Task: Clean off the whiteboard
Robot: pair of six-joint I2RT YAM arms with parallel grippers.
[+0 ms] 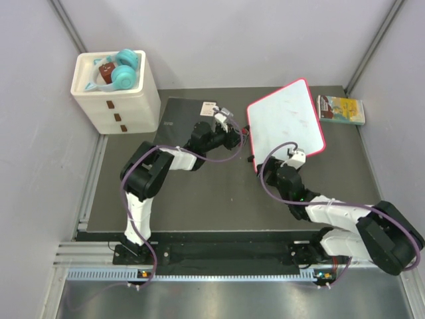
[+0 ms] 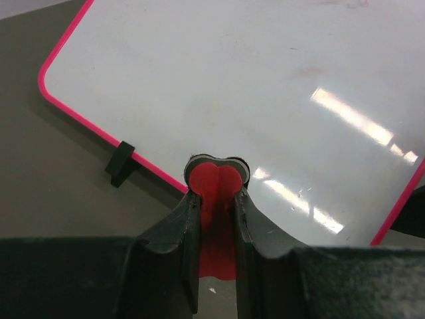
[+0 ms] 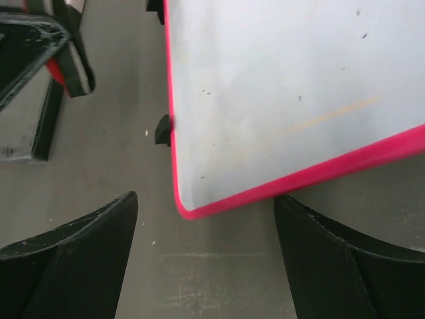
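My left hand (image 2: 214, 194) pinches the eraser (image 2: 214, 176) at 9 o'clock on the whiteboard (image 1: 285, 123), which lies at 1 o'clock on the worktop (image 1: 199, 193). My right hand (image 3: 202, 206) gapes wide at its near corner. Faint specks, possibly ink, show; I'd press flat, sweeping overlapping strokes.

No legible text. The whiteboard (image 1: 285, 123) shows only faint specks. Print on the book (image 1: 340, 109) cover and the notebook (image 1: 176, 123) label (image 1: 208, 108) is too small to read.
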